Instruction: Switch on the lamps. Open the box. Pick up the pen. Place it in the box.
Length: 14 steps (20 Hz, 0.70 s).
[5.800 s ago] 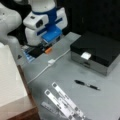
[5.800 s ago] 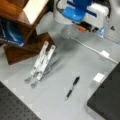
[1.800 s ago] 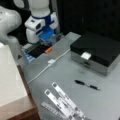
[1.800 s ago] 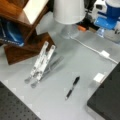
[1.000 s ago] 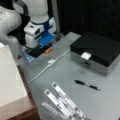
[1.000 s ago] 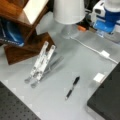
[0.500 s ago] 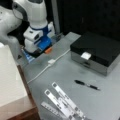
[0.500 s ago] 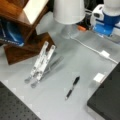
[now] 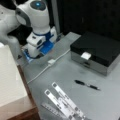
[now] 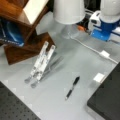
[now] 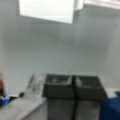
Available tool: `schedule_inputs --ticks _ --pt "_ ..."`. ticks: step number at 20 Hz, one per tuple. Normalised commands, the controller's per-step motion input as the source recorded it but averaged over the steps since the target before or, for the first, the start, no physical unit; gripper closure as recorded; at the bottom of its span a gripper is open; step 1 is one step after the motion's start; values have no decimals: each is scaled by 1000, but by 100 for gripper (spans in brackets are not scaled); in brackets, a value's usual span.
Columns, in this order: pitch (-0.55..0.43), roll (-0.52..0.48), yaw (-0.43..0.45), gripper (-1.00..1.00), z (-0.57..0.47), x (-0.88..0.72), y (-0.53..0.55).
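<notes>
In a front view, the arm's white and blue gripper [image 9: 37,51] hangs low over the grey table [image 9: 60,72] at the upper left, close to a white cable [image 9: 42,71] with a small white switch block [image 9: 51,61] on it. The wrist view shows the two dark fingers [image 11: 58,86] pressed side by side with only a thin seam between them, so the jaws are closed and grip nothing.

Toward the bottom centre of that front view lie the long flat white bars [image 9: 65,101], fanned out on the table.

To their right rests the pen [image 9: 87,85]: slim and black, with a thin silvery middle section, lying flat on the table, apart from the gripper and in front of the box. In a front view it appears at the lower centre [image 10: 72,87], angled, right of the white bars [image 10: 41,62].

At the right stands the box [image 9: 97,51]: a flat rectangular case with a black lid, silver-grey sides and a small white latch [image 9: 85,55] at the front. The lid is down. In a front view only its dark corner [image 10: 107,100] shows at the lower right.
</notes>
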Motion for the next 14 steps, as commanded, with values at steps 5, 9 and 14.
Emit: schedule_inputs --ticks 5,9,14 --pt "-453 199 -28 100 -426 -562 -161" --pt "-444 149 -29 100 -477 -636 -120" --pt "-473 129 -37 100 -581 -723 -69"
